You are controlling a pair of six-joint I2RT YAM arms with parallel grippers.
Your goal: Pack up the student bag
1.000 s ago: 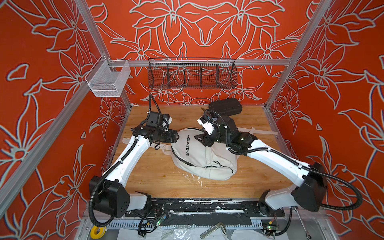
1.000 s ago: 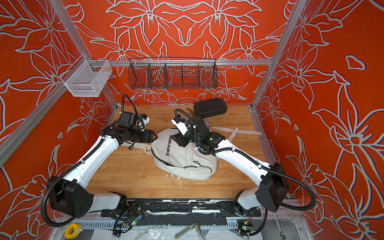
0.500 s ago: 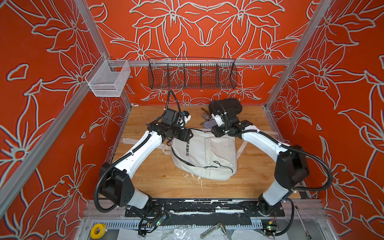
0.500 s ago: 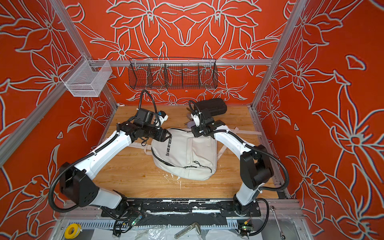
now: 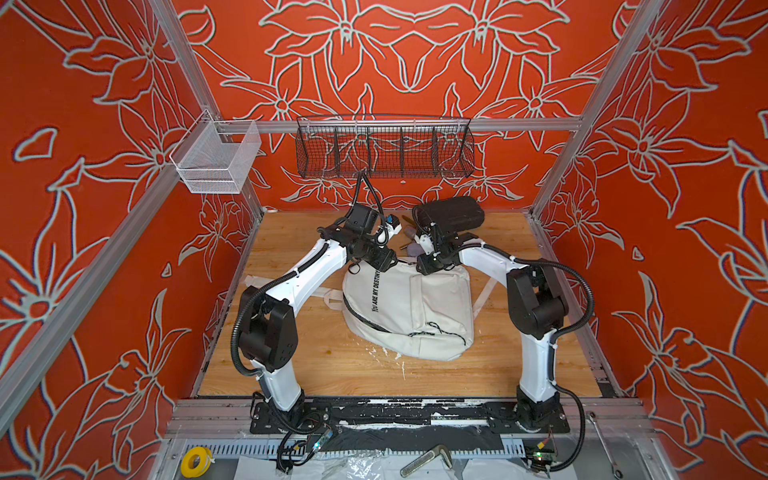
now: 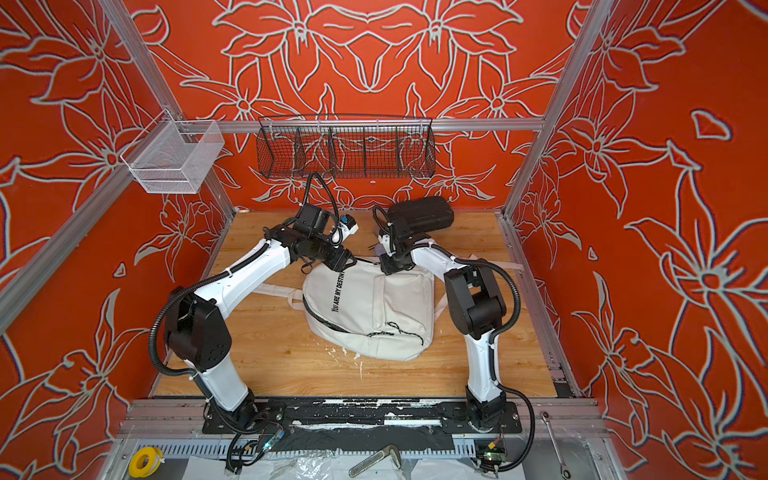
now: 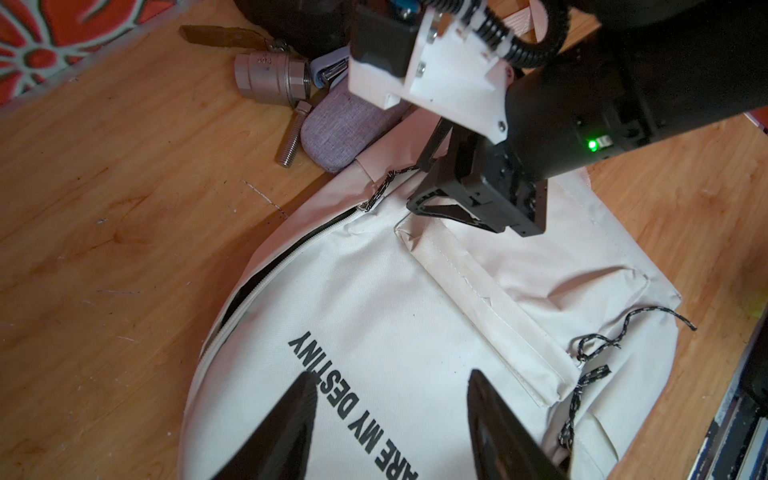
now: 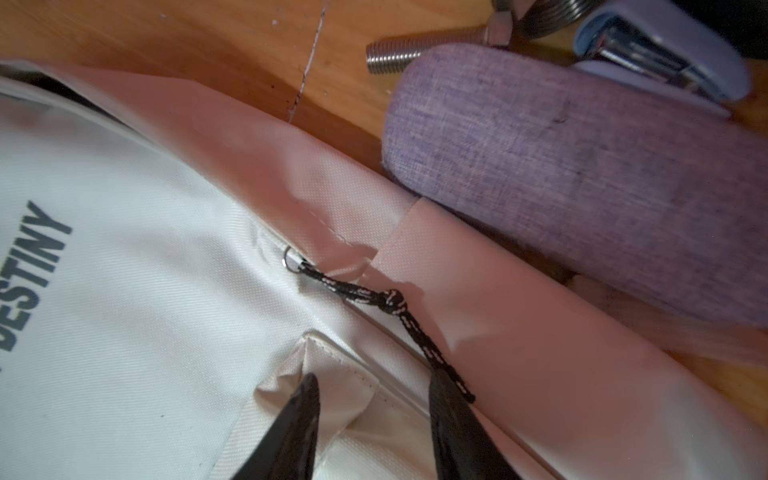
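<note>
While the student bag (image 5: 407, 307) lies flat, print up, in the middle of the worktop (image 5: 316, 357), both hands are over its far end. The right hand (image 8: 374, 376) is down at the front pocket's corner, fingers apart, with pocket fabric between them. The black zipper cord (image 8: 390, 301) runs against one finger rather than into the gap. The left hand (image 7: 390, 374) hovers over the lettering, fingers spread, holding nothing. Here's the worry: if the right hand closes, it may pinch cloth instead of cord, and any pull would then drag the limp bag, since nothing pins it. A slide away from the arm bases would shove it into the lavender pouch (image 8: 582, 199) touching its edge. Count: one bag, two hands, one pouch, one bolt (image 7: 293, 133), one metal valve (image 7: 270, 77), one black case (image 5: 451, 214) behind; the pocket's tangled cords I can't count.
</note>
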